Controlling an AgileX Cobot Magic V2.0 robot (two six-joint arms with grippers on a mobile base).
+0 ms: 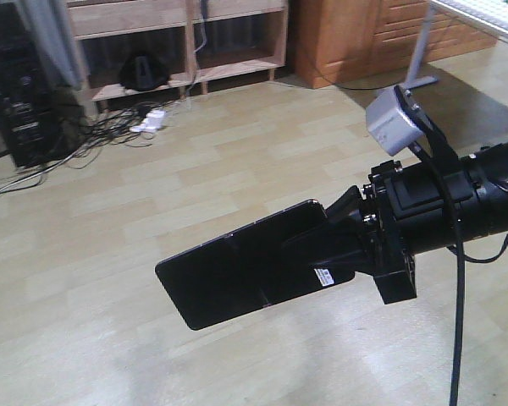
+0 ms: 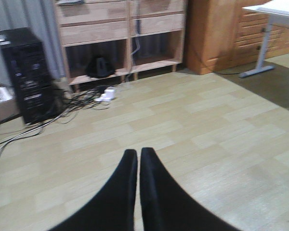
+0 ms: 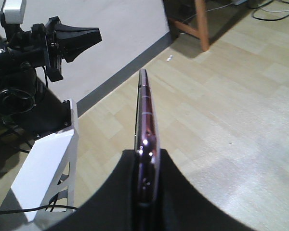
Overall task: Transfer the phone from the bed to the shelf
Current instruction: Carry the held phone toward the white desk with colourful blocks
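Phone point(image 1: 245, 266) hangs in mid-air over a pale plank floor point(image 1: 152, 194), clamped at one end by the right gripper point(image 1: 322, 244). Its glossy black face is turned up toward the front camera and its free end points left and slightly down. A small white sticker point(image 1: 324, 276) sits close to the clamped end. From the right wrist view the phone point(image 3: 145, 120) appears edge-on, its pinkish rim running straight out from between the two black fingers point(image 3: 111, 192), which press on both flat faces.

The left gripper point(image 2: 137, 154) carries nothing; its two black fingertips point(image 2: 129, 159) lie side by side with only a hairline slit between them. It also shows in the right wrist view, high at the left point(image 3: 79, 36), well apart from the phone.

The shelf point(image 1: 135, 17) of pale wood stands across the room at the far wall, with bare floor between it and the phone. A dark rounded object point(image 1: 144, 72) rests in its lowest left bay. At its foot lies a tangle of cables point(image 1: 102, 131) with a white power strip point(image 1: 152, 118). Left of it stands a black tower case point(image 1: 21, 85). To its right is an orange-brown cabinet point(image 1: 356, 34), then a white table point(image 2: 279, 7) on a grey leg point(image 1: 419, 51).
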